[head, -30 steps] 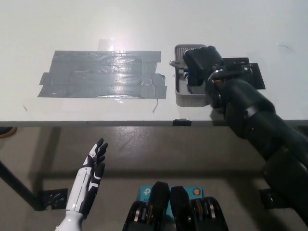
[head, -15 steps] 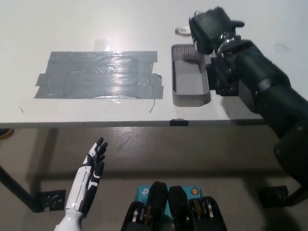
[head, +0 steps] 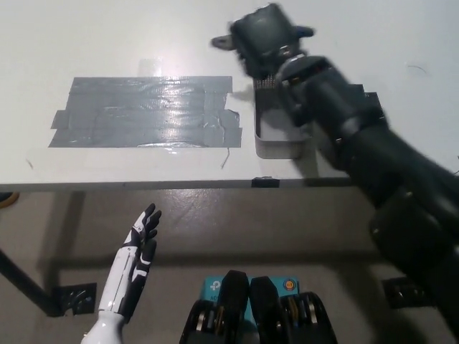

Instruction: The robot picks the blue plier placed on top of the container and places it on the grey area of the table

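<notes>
My black right hand (head: 264, 37) is raised over the table, above the far end of the grey container (head: 276, 145), and is shut on the plier (head: 222, 41). The plier's metal tip sticks out to the left of the hand; a dark handle end shows on its right. The hand is blurred by motion. The grey taped area (head: 143, 111) lies on the white table (head: 107, 36), to the left of the container. The container's inside looks bare where it shows. My white left hand (head: 136, 261) rests open below the table's front edge at the lower left.
My right forearm (head: 344, 122) crosses the container's right side and hides the table behind it. The table's front edge (head: 143, 185) runs across the picture, with floor below it. A small black clip (head: 262, 180) sits on that edge.
My right hand has lifted the plier off the container, first up and away, then to the left toward the taped area. The left hand has stayed put.
</notes>
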